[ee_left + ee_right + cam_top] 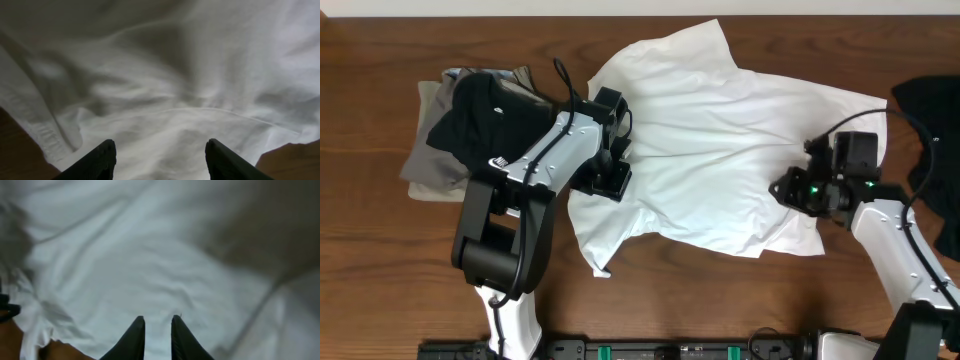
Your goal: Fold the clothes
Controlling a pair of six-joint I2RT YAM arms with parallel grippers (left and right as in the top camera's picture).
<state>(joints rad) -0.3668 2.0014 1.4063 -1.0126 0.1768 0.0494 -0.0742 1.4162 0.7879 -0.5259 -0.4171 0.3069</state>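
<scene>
- Overhead: we see the white T-shirt spread crumpled in the middle of the dark wooden tabletop, its long axis running left to right. One corner reaches toward the far edge and another flap toward the near edge.
- Bare wood lies open along the near side and at the far left. A pile of black and grey garments sits to the left of the shirt, and a black garment lies at the right edge.
- The left end effector is over the shirt's left border; the right end effector is over its right part.
- Left wrist: the left end effector has its fingers spread wide above rumpled white cloth, gripping nothing. Wood shows at both lower corners, beside a stitched hem.
- Right wrist: the right end effector has its fingers nearly together, with a thin gap, over the shirt. We cannot tell whether they pinch cloth. Wood shows at lower left.
</scene>
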